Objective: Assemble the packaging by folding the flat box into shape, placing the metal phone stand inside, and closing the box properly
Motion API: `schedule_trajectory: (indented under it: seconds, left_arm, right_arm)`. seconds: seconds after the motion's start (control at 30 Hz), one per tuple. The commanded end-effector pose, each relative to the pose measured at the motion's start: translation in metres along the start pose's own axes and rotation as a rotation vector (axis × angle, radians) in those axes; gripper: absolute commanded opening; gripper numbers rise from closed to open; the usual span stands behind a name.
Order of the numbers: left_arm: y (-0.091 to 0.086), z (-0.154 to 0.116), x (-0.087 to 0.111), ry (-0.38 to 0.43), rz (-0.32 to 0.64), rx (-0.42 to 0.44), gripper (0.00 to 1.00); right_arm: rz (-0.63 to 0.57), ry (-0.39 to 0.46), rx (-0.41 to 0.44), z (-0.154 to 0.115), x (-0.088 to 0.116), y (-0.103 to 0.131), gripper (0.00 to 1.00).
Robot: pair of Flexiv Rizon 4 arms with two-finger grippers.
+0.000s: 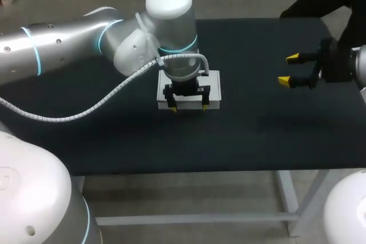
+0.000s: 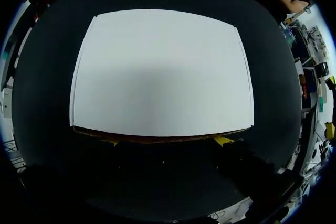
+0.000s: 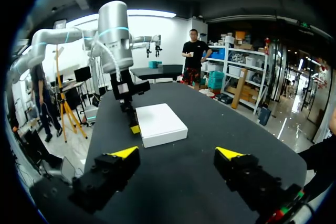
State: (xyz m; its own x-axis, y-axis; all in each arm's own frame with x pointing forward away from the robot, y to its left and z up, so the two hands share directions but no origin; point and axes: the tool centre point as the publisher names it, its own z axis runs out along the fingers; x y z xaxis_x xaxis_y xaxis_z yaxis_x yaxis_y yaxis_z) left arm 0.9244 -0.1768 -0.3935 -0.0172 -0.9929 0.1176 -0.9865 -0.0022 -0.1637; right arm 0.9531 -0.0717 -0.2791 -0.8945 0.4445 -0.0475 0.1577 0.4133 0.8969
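The white box point(image 1: 213, 90) lies flat near the middle of the black tabletop point(image 1: 257, 130), squared up into shape with its lid down. The left claw point(image 1: 189, 108) stands over the box's near edge. Its fingers are spread and released, and both yellow tips sit against that same front side rather than clamping anything. In the left wrist view the tips only just show past the lid's edge, where a thin brownish sliver runs along the seam, so the front flap looks not quite seated. The step in hand seems to be pushing the box away toward the table's far side. To do it well, the left claw should push evenly on the front side, keeping both tips level so the box slides straight back and does not twist. The right claw point(image 1: 289, 68) hovers well apart at the tabletop's right side, spread and empty. The metal phone stand is nowhere in view. It may be inside, but the shut lid hides the contents.
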Motion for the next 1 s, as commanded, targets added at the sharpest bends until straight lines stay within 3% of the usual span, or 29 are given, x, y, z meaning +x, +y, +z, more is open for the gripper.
schedule_trajectory:
  seconds: [0.03,1.0]
  left_arm:
    - [-0.022,0.006,0.003,-0.008,-0.002,-0.025,1.00]
    - [-0.129,0.024,0.000,-0.102,-0.030,-0.067,1.00]
  right_arm:
    - [-0.001,0.005,-0.006,-0.001,-0.001,-0.001,1.00]
    - [-0.001,0.005,-0.006,-0.001,-0.001,-0.001,1.00]
